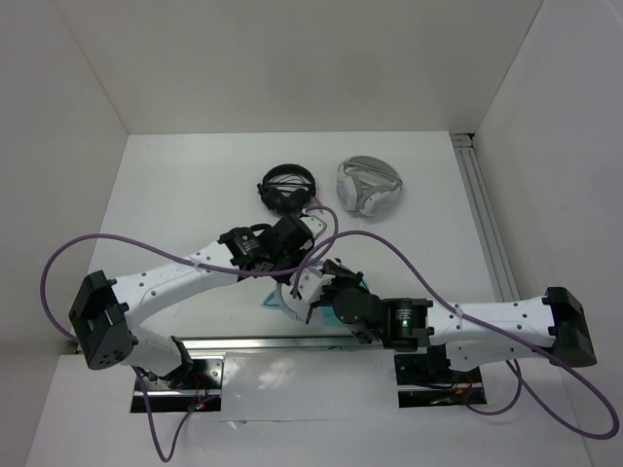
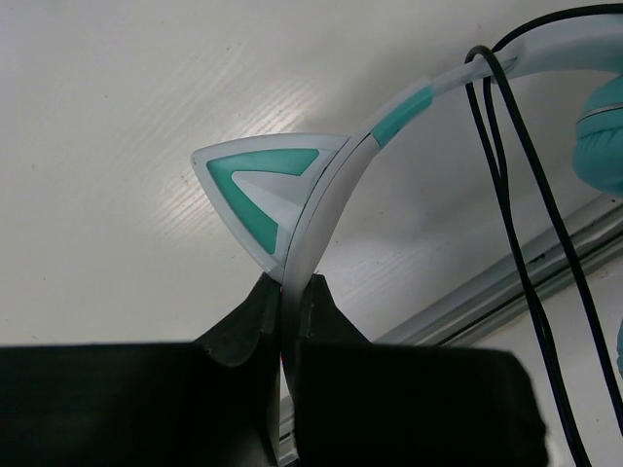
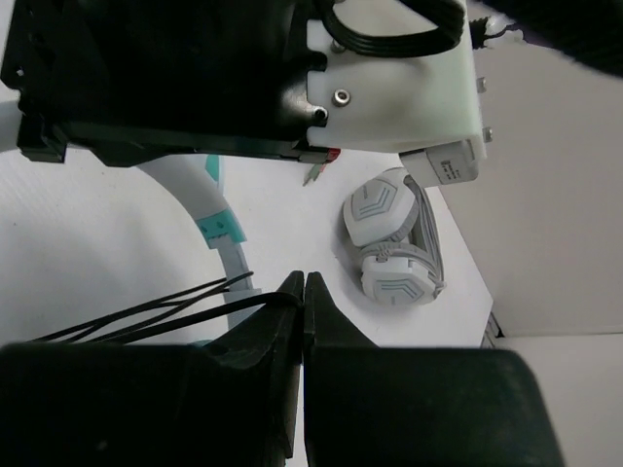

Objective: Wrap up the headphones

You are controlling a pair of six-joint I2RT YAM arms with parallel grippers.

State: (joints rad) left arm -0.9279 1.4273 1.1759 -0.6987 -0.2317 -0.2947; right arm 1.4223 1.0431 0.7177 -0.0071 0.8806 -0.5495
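The teal headphones [image 1: 272,301] are held up in the middle, mostly hidden under both grippers. In the left wrist view the pale headband [image 2: 331,190] and one cat ear [image 2: 255,187] show, with a teal ear cup [image 2: 604,136] at the right edge. My left gripper [image 2: 289,282] is shut on the headband just below the cat ear; it also shows from above [image 1: 290,251]. The thin black cable [image 2: 506,195] is looped over the headband. My right gripper [image 3: 304,277] is shut on the cable [image 3: 185,309] beside the headband [image 3: 216,226]; it also shows from above [image 1: 311,290].
Black headphones [image 1: 287,187] and white-grey headphones [image 1: 368,187] lie at the back of the table; the white-grey pair also shows in the right wrist view [image 3: 394,243]. A metal rail [image 1: 292,342] runs along the near edge, another [image 1: 487,224] along the right side. Purple arm cables arch overhead.
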